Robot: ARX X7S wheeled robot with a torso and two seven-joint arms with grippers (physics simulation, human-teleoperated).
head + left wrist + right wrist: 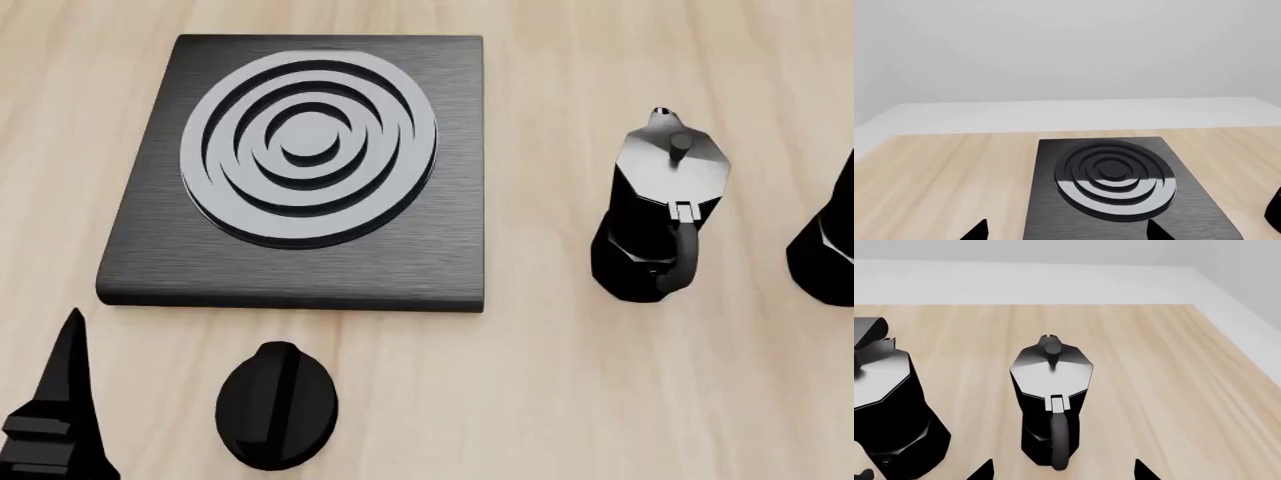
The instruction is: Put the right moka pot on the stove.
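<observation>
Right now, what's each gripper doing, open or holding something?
Left gripper: open, holding nothing, in front of the stove.
Right gripper: open, holding nothing, fingers either side of the right moka pot.

Little of the robot shows. In the head view's lower left corner stands one left gripper finger (60,400), plain glossy black, a tall narrow spike tapering to a point above a stepped, blocky base. Each wrist view shows only two small black pointed fingertips (977,231) (982,471) at the bottom edge, without cables, screws or markings to be made out.
</observation>
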